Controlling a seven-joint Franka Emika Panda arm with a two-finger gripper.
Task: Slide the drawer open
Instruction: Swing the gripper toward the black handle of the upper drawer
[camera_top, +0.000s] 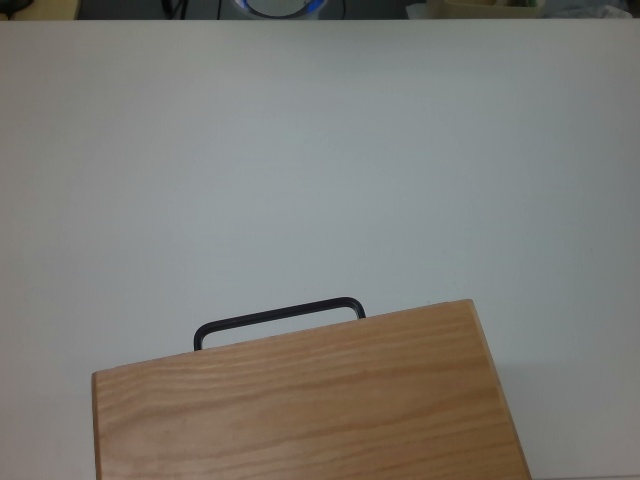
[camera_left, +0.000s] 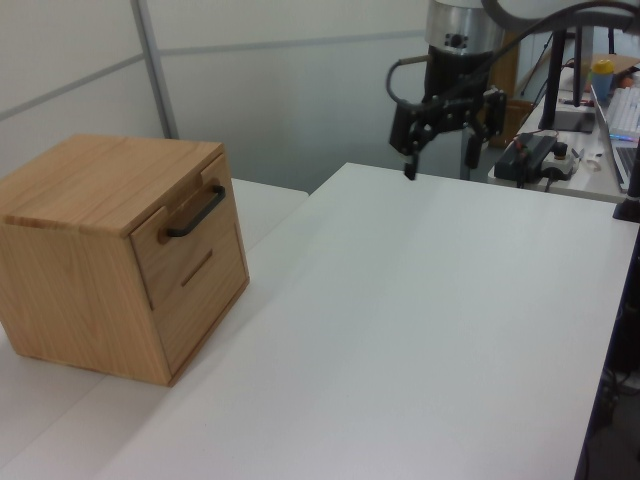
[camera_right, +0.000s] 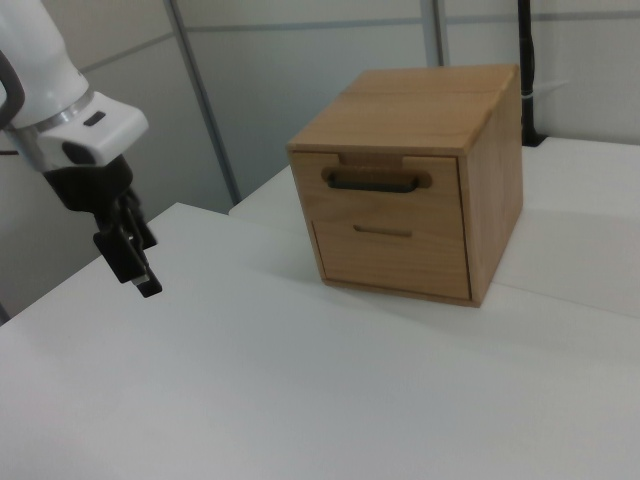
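Gripper (camera_left: 440, 150) of black metal on the white Panda arm (camera_right: 40, 70) is seen hanging above the far edge of the white table (camera_left: 420, 330), its two fingers spread apart with nothing between them. In the left view both fingertips (camera_left: 409, 172) are shown pointing down, well apart from each other; in the right view the fingers are lined up, so the gap is hidden there. The gripper is not shown in the top view at all.

The light-wood cabinet (camera_left: 90, 260) is set well apart from the gripper, at the left view's left and the right view's right. The upper drawer with its light-wood front panel (camera_right: 395, 190) is seen pushed in, flush with the cabinet face, and its thin black metal bar handle (camera_right: 375, 181) is untouched. A second drawer front with a small slot (camera_right: 383, 232) is shown below it in the side views only. In the top view only the flat wood-grain top slab (camera_top: 300, 400) and the handle jutting past its edge are shown; the drawer fronts are hidden under the slab.
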